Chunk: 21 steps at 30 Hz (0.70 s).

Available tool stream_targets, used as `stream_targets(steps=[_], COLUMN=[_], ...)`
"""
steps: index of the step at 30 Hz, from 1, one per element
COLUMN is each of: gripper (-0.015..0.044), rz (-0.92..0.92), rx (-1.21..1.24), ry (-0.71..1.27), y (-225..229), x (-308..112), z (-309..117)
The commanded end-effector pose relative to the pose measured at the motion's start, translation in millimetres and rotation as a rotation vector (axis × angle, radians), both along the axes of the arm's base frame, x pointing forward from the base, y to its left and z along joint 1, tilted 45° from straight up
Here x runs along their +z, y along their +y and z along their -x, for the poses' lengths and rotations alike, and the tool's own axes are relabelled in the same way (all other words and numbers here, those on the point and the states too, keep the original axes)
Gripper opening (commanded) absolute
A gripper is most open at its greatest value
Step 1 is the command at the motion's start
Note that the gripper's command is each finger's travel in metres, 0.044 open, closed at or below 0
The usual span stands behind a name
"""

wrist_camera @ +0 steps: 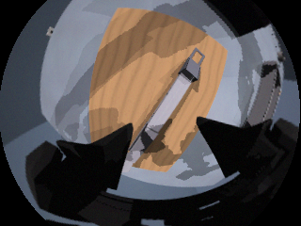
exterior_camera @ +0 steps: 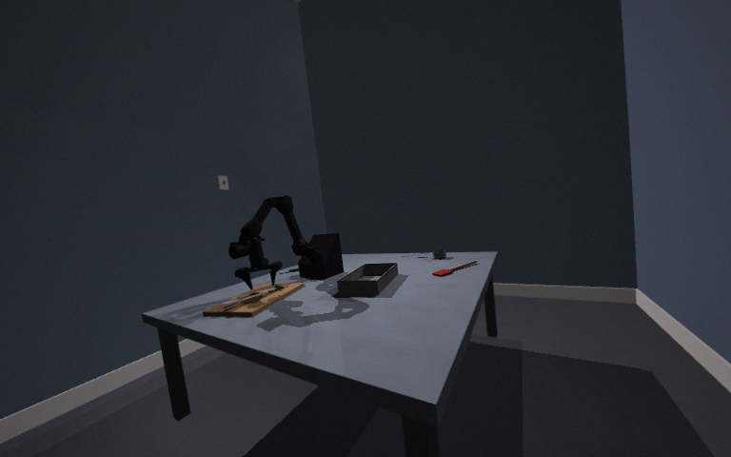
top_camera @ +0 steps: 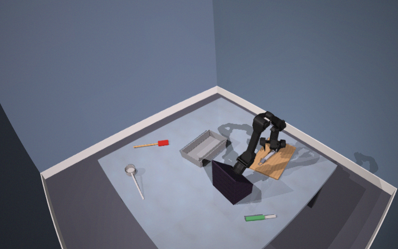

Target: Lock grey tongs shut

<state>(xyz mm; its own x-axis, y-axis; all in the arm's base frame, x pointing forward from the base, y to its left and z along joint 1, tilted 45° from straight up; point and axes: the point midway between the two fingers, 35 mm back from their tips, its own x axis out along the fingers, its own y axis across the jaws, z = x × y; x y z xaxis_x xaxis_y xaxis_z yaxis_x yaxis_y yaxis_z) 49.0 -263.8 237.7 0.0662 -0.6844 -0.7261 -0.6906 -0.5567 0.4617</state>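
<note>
Blue walls with a pale skirting board stand around a light blue-grey table (top_camera: 182, 202) (exterior_camera: 409, 323), and near one of its edges lies the wooden board (top_camera: 280, 168) (exterior_camera: 245, 307) (wrist_camera: 127, 71). On that board lie the grey tongs (top_camera: 264, 159) (exterior_camera: 250, 299) (wrist_camera: 168, 101), arms close together along their length (whether the lock has caught, I cannot tell), with a small open loop at one end. Above them the black gripper (top_camera: 271, 150) (exterior_camera: 262, 287) (wrist_camera: 165, 123) points downward, its fingers spread wide with nothing gripped between them. In the wrist view the tongs run at a slant, the loop end away from the fingers and the other end near one fingertip; whether they touch there is unclear. The roasting tin (top_camera: 202, 161) (exterior_camera: 358, 287) (wrist_camera: 263, 101) sits apart from the board, near the dark block (top_camera: 230, 184) (exterior_camera: 323, 257) beside the arm's foot. Farther off lie a red-headed spatula (top_camera: 162, 142) (exterior_camera: 443, 272) and a long-handled round pan (top_camera: 137, 185), while a green-handled tool (top_camera: 254, 218) rests on the block's other side.
</note>
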Motion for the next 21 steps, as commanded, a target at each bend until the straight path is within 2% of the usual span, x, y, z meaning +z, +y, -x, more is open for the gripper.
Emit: stream_targets(steps=[1,3,21], gripper=[0.0440,0.0440,0.0440], rz=[0.023,0.032,0.100], rx=[0.648,0.826,1.740], ry=[0.590,0.744,1.537], y=[13.9,18.4,57.2], x=[4.9,5.7,16.5], z=[-25.8,-32.4,-73.9])
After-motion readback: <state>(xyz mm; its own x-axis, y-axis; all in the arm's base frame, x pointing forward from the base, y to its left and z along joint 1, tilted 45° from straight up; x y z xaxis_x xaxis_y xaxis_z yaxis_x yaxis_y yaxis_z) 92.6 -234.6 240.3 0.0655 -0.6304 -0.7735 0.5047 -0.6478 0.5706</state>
